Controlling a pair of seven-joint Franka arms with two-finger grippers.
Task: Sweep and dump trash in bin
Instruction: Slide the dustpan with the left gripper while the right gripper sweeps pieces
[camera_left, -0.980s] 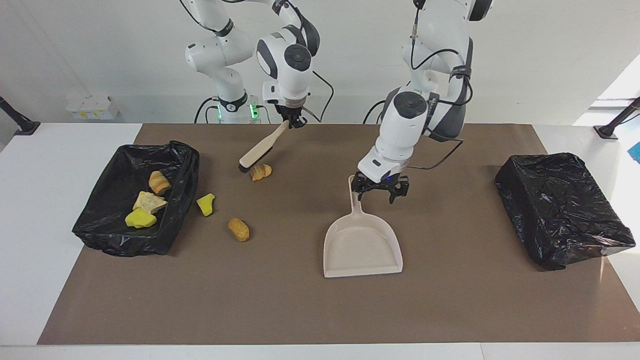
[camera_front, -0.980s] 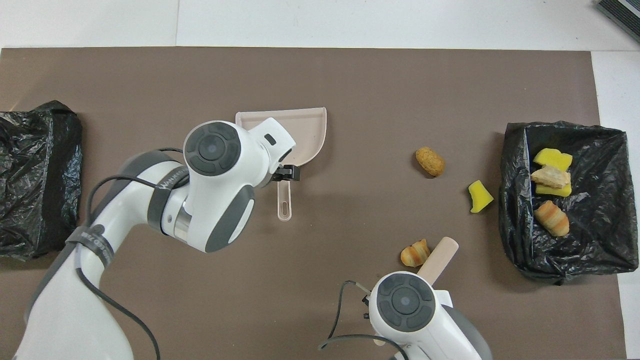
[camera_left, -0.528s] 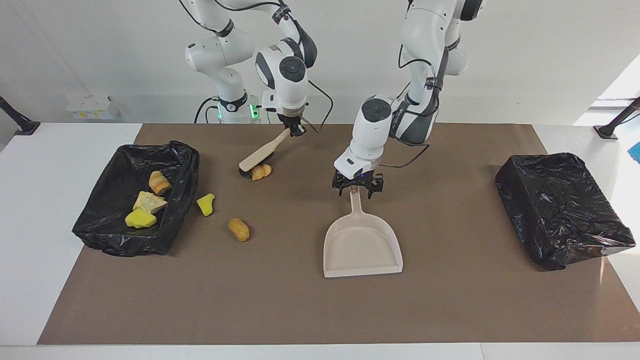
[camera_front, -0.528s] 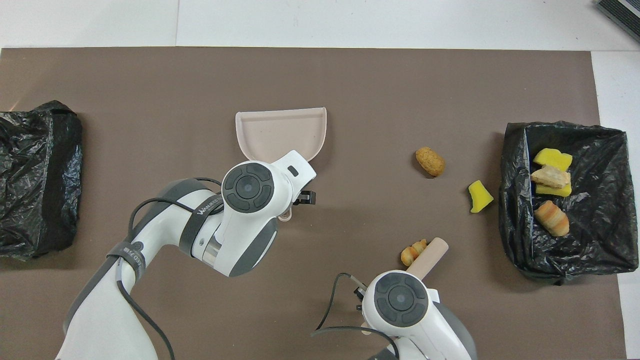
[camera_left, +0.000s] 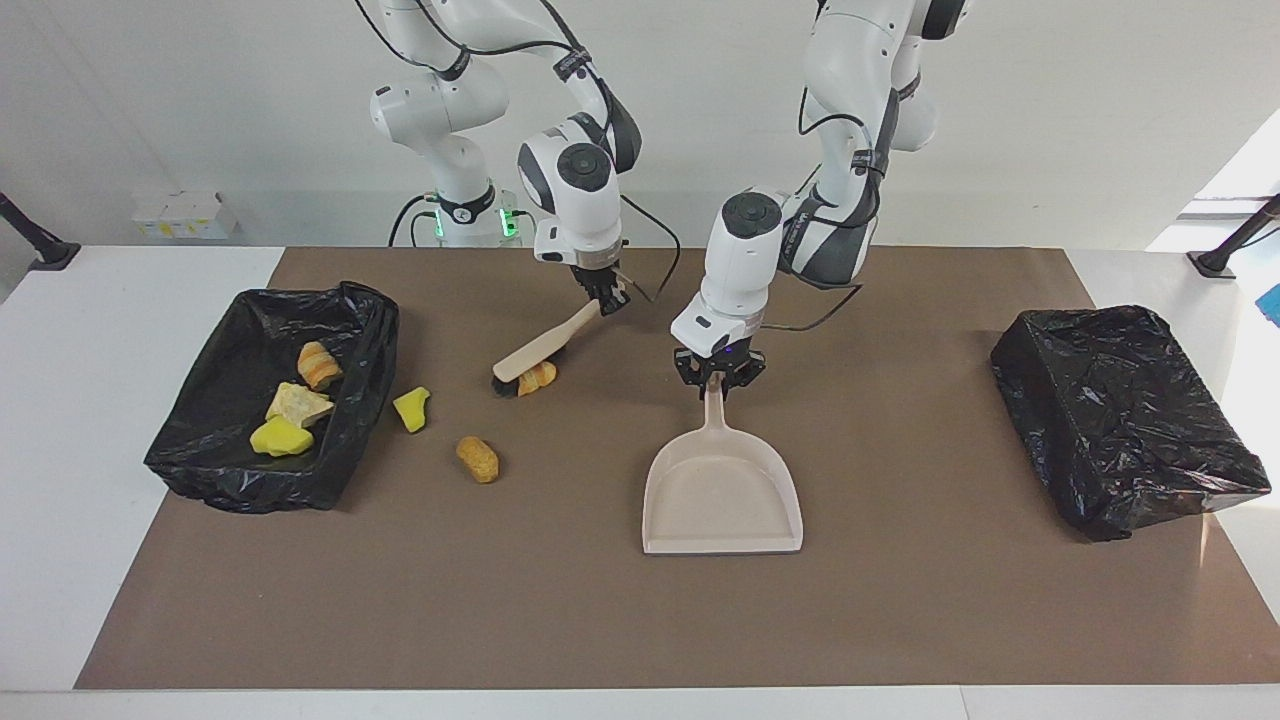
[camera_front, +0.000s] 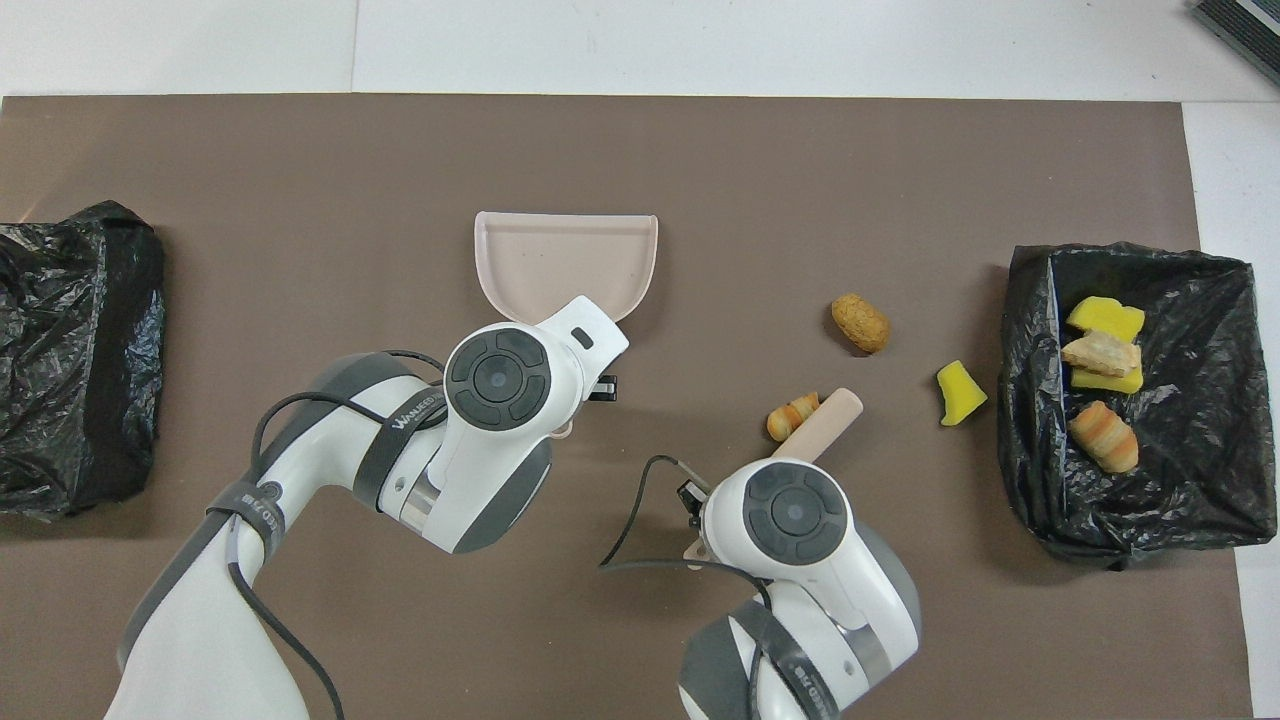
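Since a second ago the right gripper (camera_left: 612, 300), clamped on the brush (camera_left: 545, 350), has dragged a croissant-like trash lump (camera_left: 537, 377) away from the mat's robot-side edge. The left gripper (camera_left: 715, 378) has slid onto the dustpan (camera_left: 722, 490) handle and closed on it. Both arms bend steeply down. Other trash lies on the mat and in the bin (camera_left: 190, 465) at the right arm's end.

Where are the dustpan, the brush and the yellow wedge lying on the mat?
dustpan (camera_left: 722, 495): facing view, bare pan floor.
brush (camera_left: 535, 353): facing view, middle of its wooden back.
yellow wedge (camera_left: 411, 409): facing view, its middle, beside the bin.
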